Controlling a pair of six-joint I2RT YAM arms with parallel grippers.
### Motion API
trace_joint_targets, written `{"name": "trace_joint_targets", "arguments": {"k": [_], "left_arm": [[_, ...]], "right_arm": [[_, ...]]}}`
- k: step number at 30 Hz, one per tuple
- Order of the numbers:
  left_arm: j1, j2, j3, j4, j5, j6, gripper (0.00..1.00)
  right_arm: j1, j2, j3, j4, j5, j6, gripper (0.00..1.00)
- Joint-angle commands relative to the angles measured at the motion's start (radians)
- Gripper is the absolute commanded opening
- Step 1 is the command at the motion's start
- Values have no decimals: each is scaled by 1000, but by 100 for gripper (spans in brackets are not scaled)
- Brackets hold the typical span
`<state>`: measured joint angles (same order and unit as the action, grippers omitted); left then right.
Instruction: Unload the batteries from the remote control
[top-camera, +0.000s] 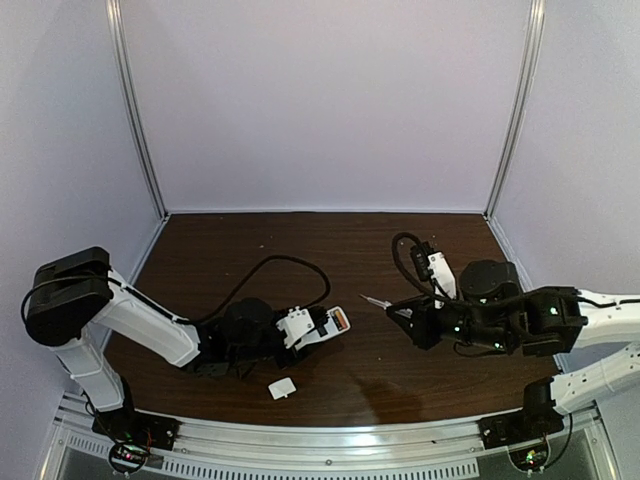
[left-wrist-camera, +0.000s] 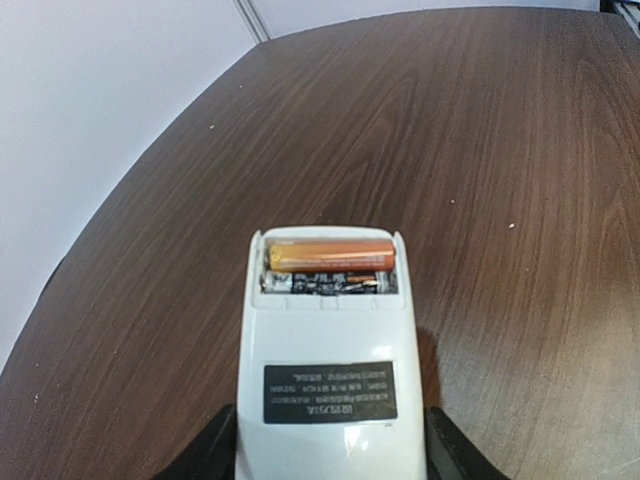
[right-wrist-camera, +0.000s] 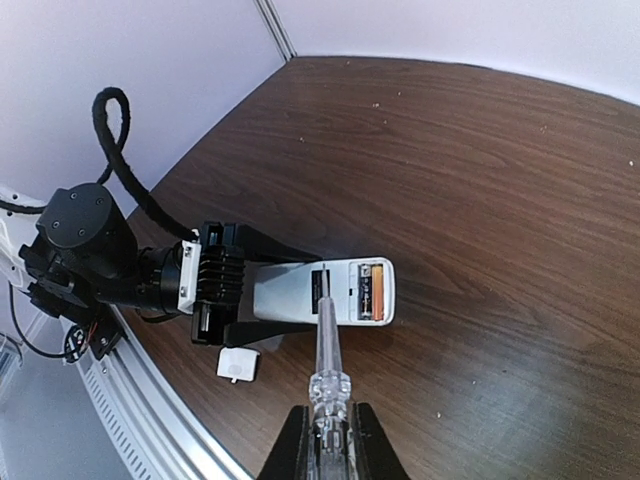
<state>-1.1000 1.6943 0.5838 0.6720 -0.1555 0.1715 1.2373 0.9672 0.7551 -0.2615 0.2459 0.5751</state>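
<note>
Two batteries (left-wrist-camera: 330, 254) were seen exposed at the far end of the remote control (left-wrist-camera: 328, 350) gripped by the left gripper (left-wrist-camera: 330, 452); prying was judged in hand, the screwdriver (right-wrist-camera: 327, 340) clamped in the right gripper (right-wrist-camera: 328, 440) needing to be tipped under the orange one.

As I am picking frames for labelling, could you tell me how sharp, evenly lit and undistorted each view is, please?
Top external: soft even light, a pale sheen on the table near its front edge, small parts coarse. Left wrist: remote control and batteries sharp, table edge bowed. Right wrist: screwdriver a little soft nearest the lens, table edge bowed too.
</note>
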Motion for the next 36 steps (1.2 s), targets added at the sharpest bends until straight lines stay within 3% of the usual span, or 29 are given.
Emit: {"name": "trace_joint_targets", "arguments": {"k": [1, 7, 18, 36], "left_arm": [[-4, 18, 3, 98, 43, 84, 0], [-4, 25, -16, 154, 123, 132, 0], [-4, 82, -50, 282, 86, 141, 0], [5, 142, 28, 267, 146, 196, 0]], "right_arm": [[-23, 31, 57, -129, -114, 91, 0], [-66, 92, 126, -211, -185, 138, 0], [-103, 191, 184, -260, -232, 196, 0], [-113, 278, 257, -317, -201, 288, 0]]}}
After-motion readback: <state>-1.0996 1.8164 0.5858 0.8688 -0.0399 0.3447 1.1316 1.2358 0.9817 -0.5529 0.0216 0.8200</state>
